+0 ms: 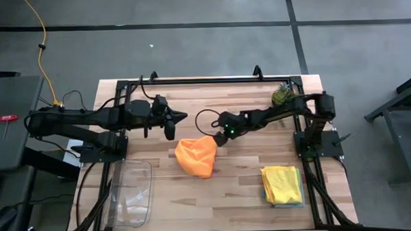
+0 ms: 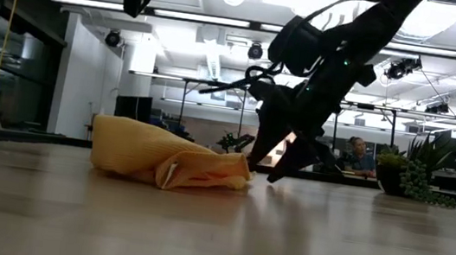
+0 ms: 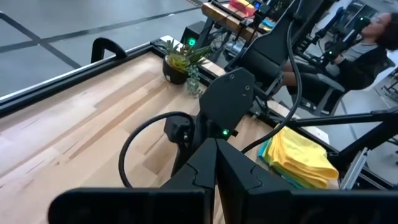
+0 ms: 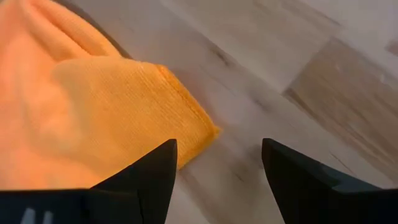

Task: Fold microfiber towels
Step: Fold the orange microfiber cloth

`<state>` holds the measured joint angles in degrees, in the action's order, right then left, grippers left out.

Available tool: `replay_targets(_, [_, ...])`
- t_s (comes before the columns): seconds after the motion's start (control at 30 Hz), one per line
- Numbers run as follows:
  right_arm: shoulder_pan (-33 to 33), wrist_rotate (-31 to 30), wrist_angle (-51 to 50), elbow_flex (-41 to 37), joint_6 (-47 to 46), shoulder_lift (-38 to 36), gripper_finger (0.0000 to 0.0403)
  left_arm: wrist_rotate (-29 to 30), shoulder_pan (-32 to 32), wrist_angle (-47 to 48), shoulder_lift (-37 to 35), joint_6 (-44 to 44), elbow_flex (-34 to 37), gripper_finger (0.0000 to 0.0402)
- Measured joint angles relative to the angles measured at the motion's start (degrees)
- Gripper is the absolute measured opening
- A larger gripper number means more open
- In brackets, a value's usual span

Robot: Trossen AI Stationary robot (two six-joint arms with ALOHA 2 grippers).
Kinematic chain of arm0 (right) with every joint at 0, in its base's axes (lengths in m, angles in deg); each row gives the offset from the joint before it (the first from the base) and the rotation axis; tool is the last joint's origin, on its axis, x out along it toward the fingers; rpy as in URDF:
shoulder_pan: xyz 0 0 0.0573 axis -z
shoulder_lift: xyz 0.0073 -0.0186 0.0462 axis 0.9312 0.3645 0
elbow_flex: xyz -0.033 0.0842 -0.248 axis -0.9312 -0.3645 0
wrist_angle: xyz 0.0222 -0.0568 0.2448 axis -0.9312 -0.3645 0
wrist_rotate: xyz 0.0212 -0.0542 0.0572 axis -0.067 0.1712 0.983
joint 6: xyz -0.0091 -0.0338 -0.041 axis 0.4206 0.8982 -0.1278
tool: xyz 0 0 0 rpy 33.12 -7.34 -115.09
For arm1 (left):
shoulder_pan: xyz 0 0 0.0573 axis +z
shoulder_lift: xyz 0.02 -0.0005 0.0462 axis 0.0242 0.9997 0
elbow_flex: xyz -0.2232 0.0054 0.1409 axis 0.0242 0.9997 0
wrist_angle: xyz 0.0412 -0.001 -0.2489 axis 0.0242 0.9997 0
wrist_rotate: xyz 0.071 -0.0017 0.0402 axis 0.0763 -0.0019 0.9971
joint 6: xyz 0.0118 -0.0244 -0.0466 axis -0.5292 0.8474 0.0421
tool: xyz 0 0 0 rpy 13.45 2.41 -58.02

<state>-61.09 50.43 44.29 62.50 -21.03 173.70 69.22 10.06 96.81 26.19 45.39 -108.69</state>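
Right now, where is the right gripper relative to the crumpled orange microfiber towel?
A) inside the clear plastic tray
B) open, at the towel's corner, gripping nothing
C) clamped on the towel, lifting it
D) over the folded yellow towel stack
B: the right gripper has its fingers spread open beside a corner of the crumpled orange microfiber towel, and bare wooden table shows between them.

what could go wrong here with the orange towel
The right gripper is open, low over the table, with only the corner of the orange towel near one finger; closing now could miss it or catch a thin edge that slips out.

The towel lies bunched, not flat, so pulling one corner may drag the whole heap rather than spread it.

The left gripper hangs shut high above the table, off to the towel's left; both arms could bump if they move in together.
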Motion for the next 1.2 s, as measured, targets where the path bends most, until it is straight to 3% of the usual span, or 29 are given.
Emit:
replay_targets(0.23, [0.0, -2.5, 1.4, 0.0, -3.7, 0.2, 0.0221, 0.1, 0.0, -0.2, 0.2, 0.0, 0.0, 0.0])
replay_targets(0.67, [-1.9, -2.5, 3.1, 0.2, -7.6, 2.7, 0.0144, 0.5, 0.0, -0.2, 0.2, 0.0, 0.0, 0.0])
replay_targets(0.87, [-2.3, -6.3, 5.6, 0.2, -12.6, 3.8, 0.0138, 0.5, 0.0, -0.2, 0.2, 0.0, 0.0, 0.0])
replay_targets(1.2, [-2.2, -4.9, 6.1, 0.2, -12.0, 4.0, 0.0137, 0.5, 0.0, -0.1, 0.2, 0.0, 0.0, 0.0])
